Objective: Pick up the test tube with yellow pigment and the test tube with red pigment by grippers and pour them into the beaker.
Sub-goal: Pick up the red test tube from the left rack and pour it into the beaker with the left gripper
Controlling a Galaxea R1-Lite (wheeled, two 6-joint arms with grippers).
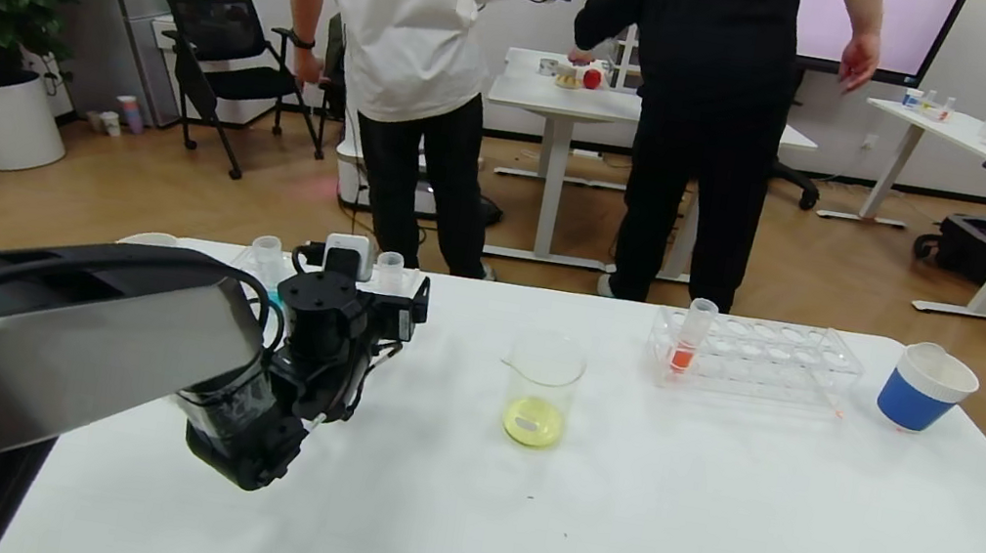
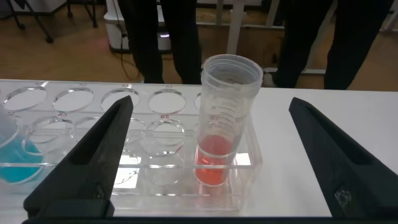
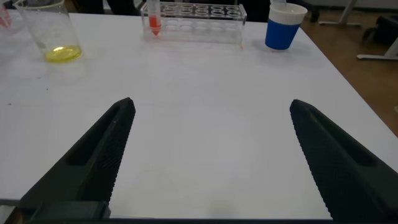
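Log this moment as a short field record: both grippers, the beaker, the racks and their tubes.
left gripper: open, at the left rack, fingers either side of a tube with red liquid
right gripper: open, over bare table, holding nothing
beaker: upright mid-table, yellow liquid at the bottom
right rack: one tube with orange-red liquid at its left end
left rack extra: a tube with blue liquid
paper cup: blue and white, right of the right rack

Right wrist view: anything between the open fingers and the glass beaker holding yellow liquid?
Nothing. Right gripper to clear glass beaker: only bare white table.
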